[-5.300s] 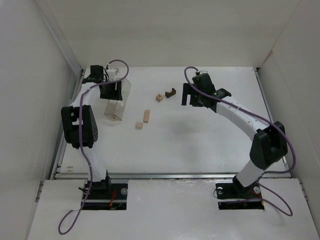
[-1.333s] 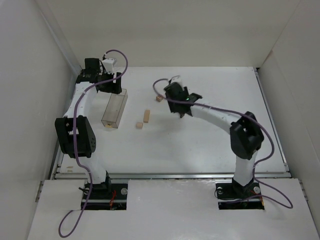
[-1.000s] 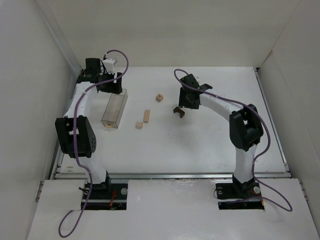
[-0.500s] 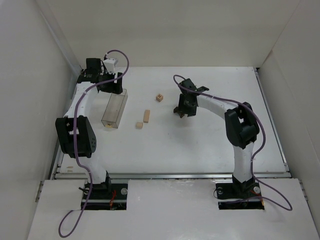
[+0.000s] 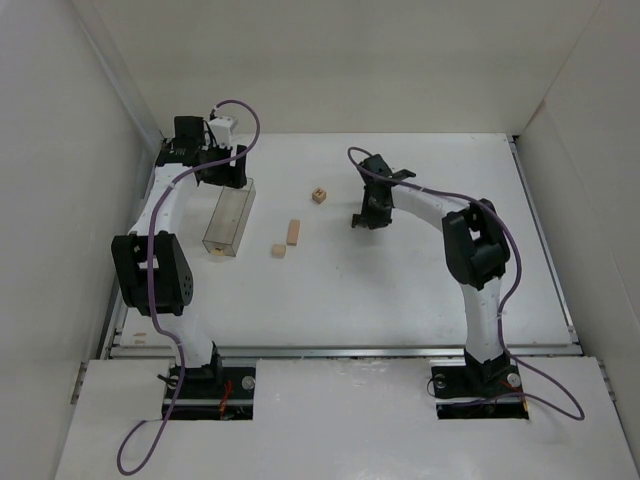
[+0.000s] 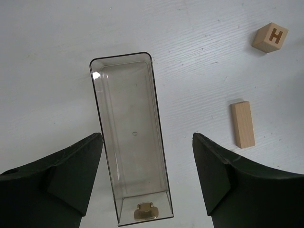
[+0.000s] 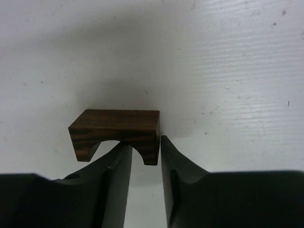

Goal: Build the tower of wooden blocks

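Note:
The dark brown notched block (image 7: 116, 124) lies on its side on the white table with its arched face up. My right gripper (image 7: 145, 142) is shut on its right leg, with one finger inside the arch and the other against the outer side. From above, the right gripper (image 5: 368, 218) covers most of that block. A pale tan bar (image 5: 293, 231), a small tan cube (image 5: 279, 251) and a cube marked H (image 5: 319, 195) lie apart to its left. My left gripper (image 6: 147, 137) hangs open above the clear box (image 6: 133, 137), touching nothing.
The clear box (image 5: 228, 218) lies on its side at the left, with a small tan piece (image 6: 145, 210) at its near end. The tan bar (image 6: 242, 124) and the H cube (image 6: 270, 37) lie to its right. White walls enclose the table.
My right gripper lowered onto the dark notched block and narrowed its jaws around one leg. The left arm rose and its gripper opened wider; the tan pieces stayed still.

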Action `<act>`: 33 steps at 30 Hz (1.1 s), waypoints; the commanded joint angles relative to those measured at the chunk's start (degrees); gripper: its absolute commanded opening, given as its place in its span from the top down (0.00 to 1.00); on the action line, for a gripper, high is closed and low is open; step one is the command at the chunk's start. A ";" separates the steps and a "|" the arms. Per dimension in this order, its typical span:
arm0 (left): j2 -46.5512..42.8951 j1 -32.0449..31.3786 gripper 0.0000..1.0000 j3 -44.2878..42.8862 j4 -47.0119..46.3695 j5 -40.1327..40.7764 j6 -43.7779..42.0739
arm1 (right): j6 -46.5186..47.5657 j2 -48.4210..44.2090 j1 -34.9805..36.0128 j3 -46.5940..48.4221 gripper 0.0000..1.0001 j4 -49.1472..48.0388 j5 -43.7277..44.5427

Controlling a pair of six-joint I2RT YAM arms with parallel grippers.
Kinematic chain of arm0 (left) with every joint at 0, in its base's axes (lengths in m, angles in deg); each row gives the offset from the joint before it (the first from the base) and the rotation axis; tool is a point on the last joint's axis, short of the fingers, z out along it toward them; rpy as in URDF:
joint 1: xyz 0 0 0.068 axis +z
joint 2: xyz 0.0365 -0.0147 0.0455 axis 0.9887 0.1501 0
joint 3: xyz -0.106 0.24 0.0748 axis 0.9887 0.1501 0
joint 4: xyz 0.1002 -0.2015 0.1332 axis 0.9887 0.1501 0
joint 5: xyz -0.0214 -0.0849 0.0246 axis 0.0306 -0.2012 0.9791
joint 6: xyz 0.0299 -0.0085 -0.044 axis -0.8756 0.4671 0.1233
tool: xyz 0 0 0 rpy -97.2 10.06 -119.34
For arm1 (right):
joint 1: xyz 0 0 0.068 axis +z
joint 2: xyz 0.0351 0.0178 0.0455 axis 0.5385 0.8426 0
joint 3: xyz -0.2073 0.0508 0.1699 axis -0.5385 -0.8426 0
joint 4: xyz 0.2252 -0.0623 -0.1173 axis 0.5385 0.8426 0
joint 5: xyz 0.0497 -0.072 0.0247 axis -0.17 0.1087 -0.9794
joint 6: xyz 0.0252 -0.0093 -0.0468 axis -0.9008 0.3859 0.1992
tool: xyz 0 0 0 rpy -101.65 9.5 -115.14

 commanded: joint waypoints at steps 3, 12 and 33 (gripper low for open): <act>-2.42 -0.34 0.26 -0.38 0.99 0.20 0.44 | 2.48 1.49 -0.41 3.04 0.77 -0.56 2.08; -2.42 -4.63 0.31 -2.66 4.59 -6.01 -5.60 | 12.39 -8.66 -0.41 -4.33 1.00 -11.43 6.04; 7.33 -17.12 0.19 -23.06 24.19 -42.51 -12.48 | 49.94 -41.84 10.83 -42.41 1.00 -69.03 -8.12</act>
